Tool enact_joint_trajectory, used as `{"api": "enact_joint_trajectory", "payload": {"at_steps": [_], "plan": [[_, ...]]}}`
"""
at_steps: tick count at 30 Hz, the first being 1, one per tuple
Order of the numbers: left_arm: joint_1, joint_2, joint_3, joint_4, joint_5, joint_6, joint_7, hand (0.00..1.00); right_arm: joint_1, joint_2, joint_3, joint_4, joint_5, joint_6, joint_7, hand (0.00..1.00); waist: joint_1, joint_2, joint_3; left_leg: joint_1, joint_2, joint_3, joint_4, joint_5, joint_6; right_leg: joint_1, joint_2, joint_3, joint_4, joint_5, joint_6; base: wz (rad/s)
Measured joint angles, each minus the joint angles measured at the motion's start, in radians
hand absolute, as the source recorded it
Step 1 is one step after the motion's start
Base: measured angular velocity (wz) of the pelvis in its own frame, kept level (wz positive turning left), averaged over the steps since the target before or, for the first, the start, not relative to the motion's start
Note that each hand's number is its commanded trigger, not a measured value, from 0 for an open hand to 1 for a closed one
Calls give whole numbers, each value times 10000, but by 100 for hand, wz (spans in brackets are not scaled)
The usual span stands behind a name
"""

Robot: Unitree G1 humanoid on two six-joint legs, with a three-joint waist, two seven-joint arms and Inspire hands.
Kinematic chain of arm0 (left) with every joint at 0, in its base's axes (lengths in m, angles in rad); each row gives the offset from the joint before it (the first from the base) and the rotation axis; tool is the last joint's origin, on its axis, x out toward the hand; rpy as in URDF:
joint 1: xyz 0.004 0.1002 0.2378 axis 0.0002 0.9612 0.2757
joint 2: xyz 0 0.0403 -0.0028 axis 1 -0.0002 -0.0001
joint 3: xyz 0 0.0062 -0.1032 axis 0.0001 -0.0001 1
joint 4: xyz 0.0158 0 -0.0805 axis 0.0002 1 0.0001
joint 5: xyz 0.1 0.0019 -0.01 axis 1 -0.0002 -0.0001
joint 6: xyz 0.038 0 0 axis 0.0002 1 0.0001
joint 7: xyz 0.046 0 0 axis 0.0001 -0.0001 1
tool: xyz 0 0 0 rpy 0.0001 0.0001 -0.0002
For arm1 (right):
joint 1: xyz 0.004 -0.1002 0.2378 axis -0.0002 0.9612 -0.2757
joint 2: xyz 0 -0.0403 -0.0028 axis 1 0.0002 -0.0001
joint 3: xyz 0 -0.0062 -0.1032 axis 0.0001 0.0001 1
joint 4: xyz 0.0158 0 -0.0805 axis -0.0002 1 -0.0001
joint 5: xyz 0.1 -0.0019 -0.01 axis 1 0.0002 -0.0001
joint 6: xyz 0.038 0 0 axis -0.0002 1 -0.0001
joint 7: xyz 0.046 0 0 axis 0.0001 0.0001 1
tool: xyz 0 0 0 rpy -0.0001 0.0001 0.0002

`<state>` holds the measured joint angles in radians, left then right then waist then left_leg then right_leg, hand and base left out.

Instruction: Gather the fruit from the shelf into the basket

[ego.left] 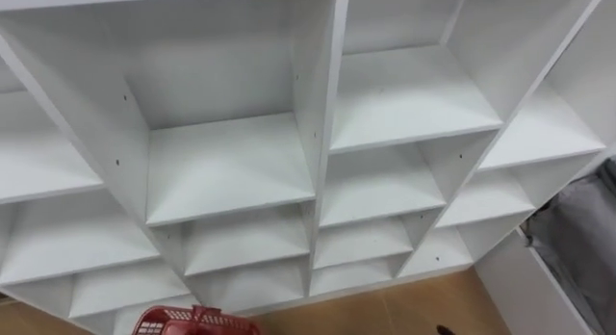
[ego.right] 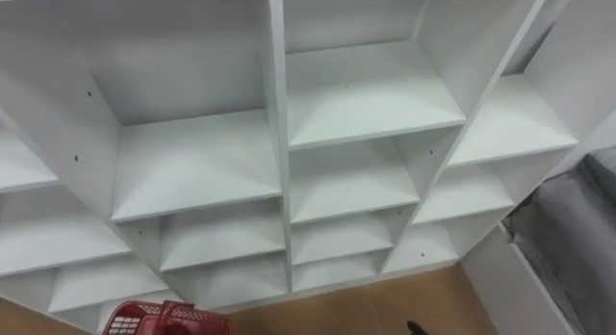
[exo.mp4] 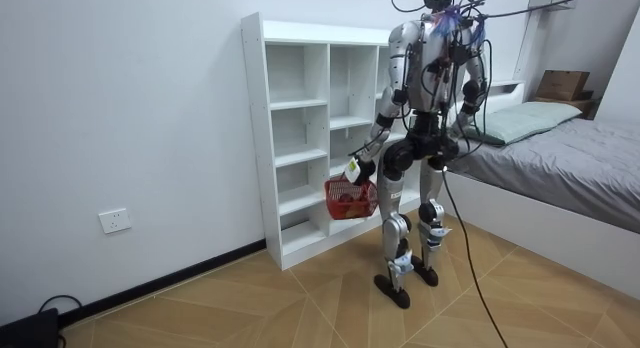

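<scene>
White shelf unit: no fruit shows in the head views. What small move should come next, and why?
Probably look slightly down and to the left. The compartments of the white shelf unit that the eye views show whole hold no fruit. The lower-left ones are cut by the picture's edge, so they are unchecked. The red plastic basket hangs ready from the left hand.
</scene>
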<state>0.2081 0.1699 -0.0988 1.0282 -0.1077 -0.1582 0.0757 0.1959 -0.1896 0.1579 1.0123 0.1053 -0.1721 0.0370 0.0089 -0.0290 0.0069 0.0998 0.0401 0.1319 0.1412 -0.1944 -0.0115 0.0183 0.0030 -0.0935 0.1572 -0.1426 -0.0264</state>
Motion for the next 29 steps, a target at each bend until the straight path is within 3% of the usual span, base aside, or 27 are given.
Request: {"api": "enact_joint_trajectory", "payload": {"at_steps": [9,14,16,22,29], "plan": [[47,-11,1384,748,117,113,-134,100,-572,232,-689,1487,73,228,102,0,22,54,-42,4,-4,-276,3,-13,8,219,-13,-352,-40,11,6,10],[177,-38,1640,755,95,387,-135,100,-626,310,-849,1714,300,444,99,0,76,57,-27,126,-12,-383,25,-14,7,440,-43,-518,-56,-6,-3,10],[101,-38,1739,841,108,483,-189,100,-636,320,-846,1892,512,541,104,0,114,52,-24,102,-39,-547,72,-40,8,565,-120,-838,-54,-70,8,22],[64,-72,1749,854,121,815,-279,100,-644,308,-859,1908,852,919,197,0,250,66,-33,124,-148,-919,110,-69,36,724,-210,-1146,-17,-228,75,21],[91,-72,1765,851,354,1256,-216,100,-767,298,-847,2012,896,1264,310,0,258,19,-33,164,-281,-948,261,-88,73,974,-349,-1395,-37,-365,192,14]]}}
